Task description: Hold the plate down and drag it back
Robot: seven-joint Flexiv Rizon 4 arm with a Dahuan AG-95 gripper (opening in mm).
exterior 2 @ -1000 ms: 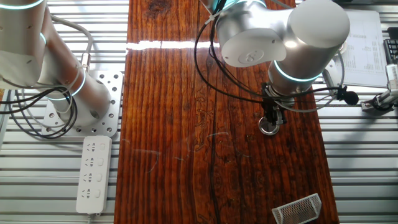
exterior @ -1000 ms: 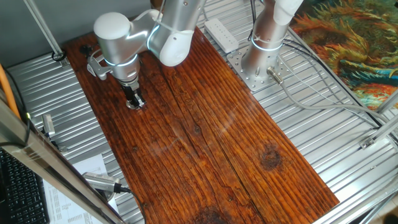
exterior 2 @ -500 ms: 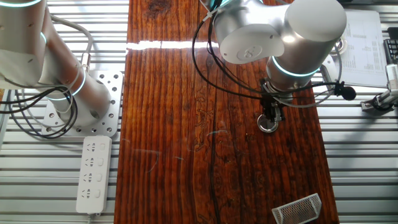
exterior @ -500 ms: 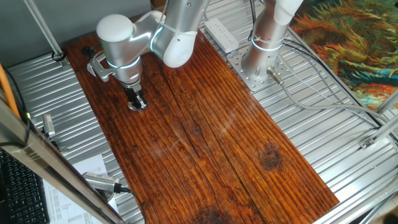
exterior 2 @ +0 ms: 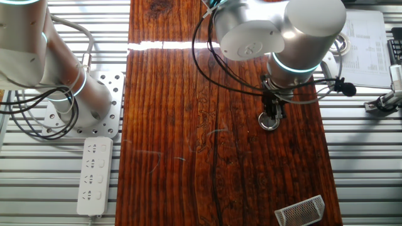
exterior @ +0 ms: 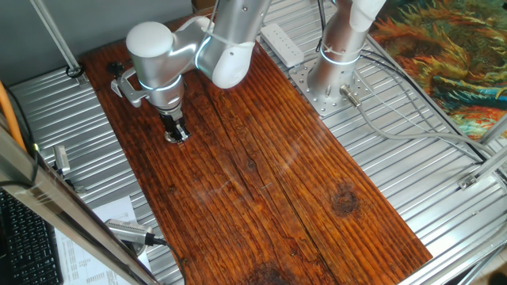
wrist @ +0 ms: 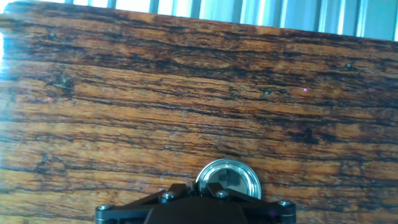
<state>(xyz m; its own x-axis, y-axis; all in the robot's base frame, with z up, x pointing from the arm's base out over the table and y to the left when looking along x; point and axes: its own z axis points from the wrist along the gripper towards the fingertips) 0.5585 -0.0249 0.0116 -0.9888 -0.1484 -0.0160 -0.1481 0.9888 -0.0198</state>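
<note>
The plate (wrist: 229, 178), a small round silvery disc with a dark centre, lies flat on the wooden board (exterior: 261, 182). My gripper (wrist: 196, 188) stands upright over it with its fingers together and the tip pressing on the plate's near part. In one fixed view the gripper (exterior: 175, 129) sits near the board's far left corner, with the plate (exterior: 177, 138) peeking out under its tip. In the other fixed view the plate (exterior 2: 270, 123) shows as a ring beneath the gripper (exterior 2: 271, 117), close to the board's right edge.
A white power strip (exterior 2: 94, 176) and a second arm's base (exterior 2: 88, 103) lie left of the board. A wire mesh holder (exterior 2: 300, 210) sits at the board's lower right corner. Papers (exterior 2: 367, 47) lie to the right.
The gripper and the plate under it have slid a short way along the board, up in the other fixed view and slightly right in one fixed view.
</note>
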